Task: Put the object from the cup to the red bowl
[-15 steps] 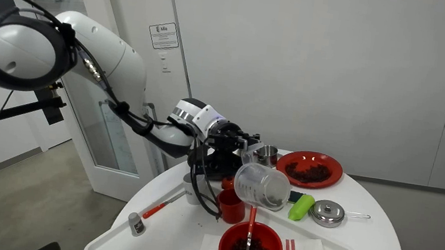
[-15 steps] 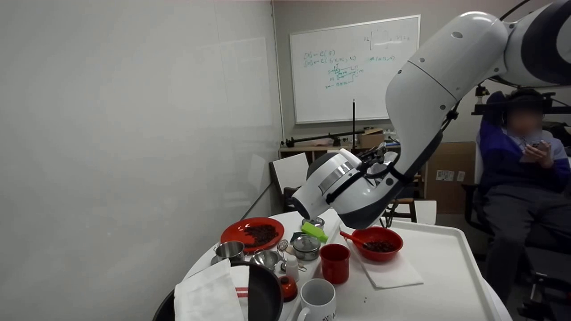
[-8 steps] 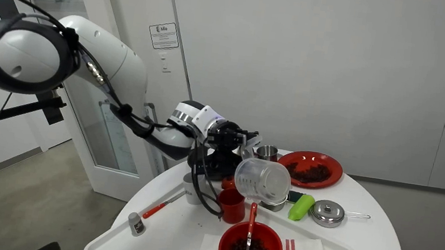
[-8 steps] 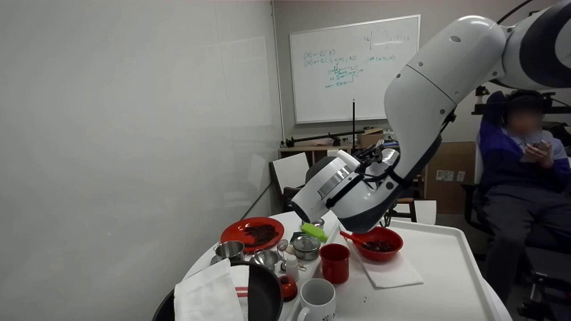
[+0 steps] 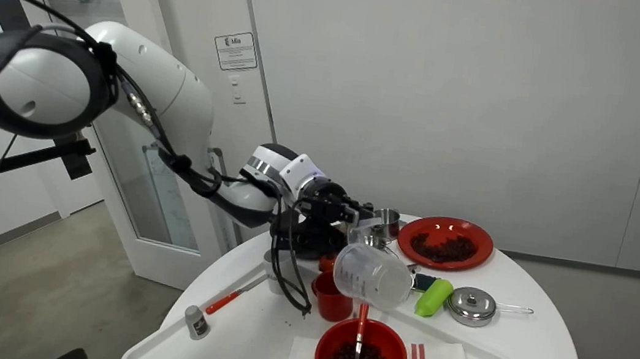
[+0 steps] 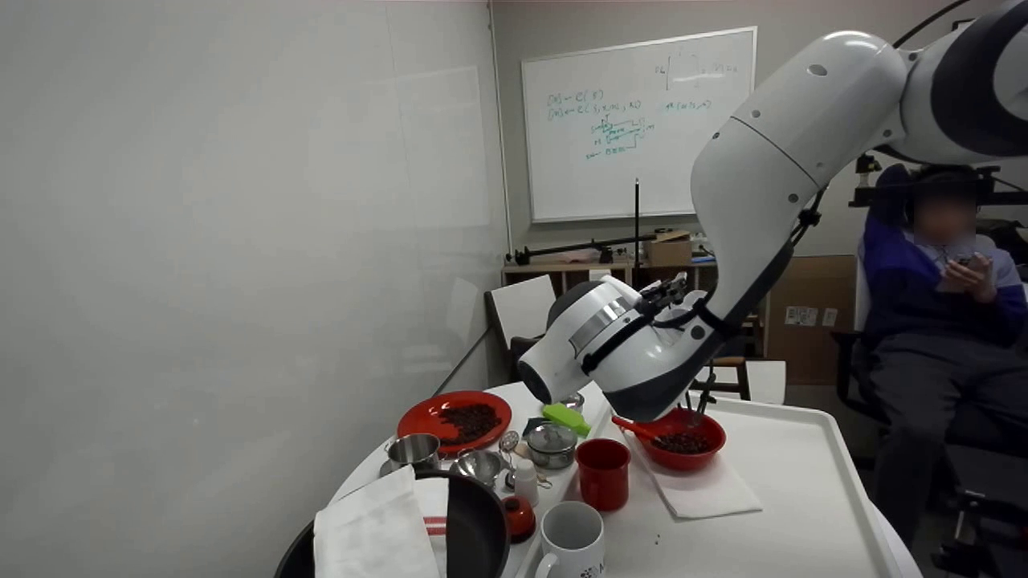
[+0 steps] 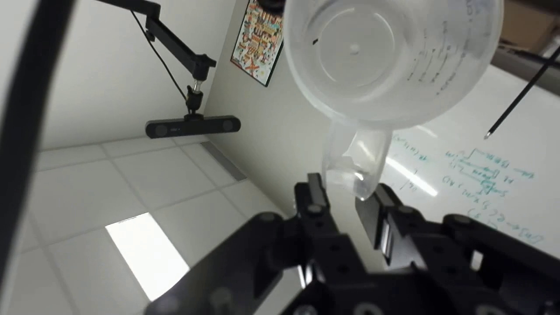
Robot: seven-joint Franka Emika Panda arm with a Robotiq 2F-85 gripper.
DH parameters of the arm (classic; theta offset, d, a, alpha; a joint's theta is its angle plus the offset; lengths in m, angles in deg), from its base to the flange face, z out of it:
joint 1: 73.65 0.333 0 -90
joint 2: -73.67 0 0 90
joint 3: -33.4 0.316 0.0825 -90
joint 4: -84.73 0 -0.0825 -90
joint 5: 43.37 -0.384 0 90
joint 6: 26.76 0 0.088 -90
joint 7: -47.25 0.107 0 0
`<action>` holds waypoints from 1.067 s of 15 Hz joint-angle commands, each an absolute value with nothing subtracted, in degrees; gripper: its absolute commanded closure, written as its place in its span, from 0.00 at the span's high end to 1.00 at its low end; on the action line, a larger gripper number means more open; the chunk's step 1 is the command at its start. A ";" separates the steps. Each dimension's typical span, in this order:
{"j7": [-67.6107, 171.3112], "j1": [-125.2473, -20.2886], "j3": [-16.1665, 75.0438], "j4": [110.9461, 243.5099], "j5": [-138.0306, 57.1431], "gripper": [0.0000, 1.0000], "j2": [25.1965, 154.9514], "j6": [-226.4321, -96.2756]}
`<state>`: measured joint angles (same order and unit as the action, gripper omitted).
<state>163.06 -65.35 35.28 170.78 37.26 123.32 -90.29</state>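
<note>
The cup (image 5: 372, 276), pale and translucent with measuring marks, is held in the air on its side, above and just behind the red bowl (image 5: 325, 353). My gripper (image 5: 357, 212) is shut on its handle. The wrist view shows the cup (image 7: 358, 48) with its handle between the fingertips (image 7: 348, 188). I see only a small dark mark in the cup. The red bowl holds dark, bean-like pieces and a red-handled spoon (image 5: 360, 333). In an exterior view the bowl (image 6: 683, 461) shows partly behind the arm. The cup is mostly hidden by the arm there, and the gripper partly.
The small red cup (image 5: 335, 302) stands close beside the held cup. A white mug (image 6: 572, 538), a flat red dish (image 5: 484, 250), a lidded pan (image 5: 471, 307), a green item (image 5: 433, 297), a knife (image 5: 223, 301) and a black pan (image 6: 474, 522) surround the tray (image 6: 819, 449).
The cup rises and turns slightly between the two earlier frames, then lowers and tips again by now. The gripper keeps its hold. The arm shifts slightly; the bowl and spoon stay in place.
</note>
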 commanded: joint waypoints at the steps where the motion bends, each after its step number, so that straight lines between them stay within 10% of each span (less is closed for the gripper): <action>1: 157.34 -68.35 37.26 169.60 32.33 0.10 122.96 -95.07; 16: 131.77 -72.12 38.03 179.59 8.44 0.09 108.76 -114.80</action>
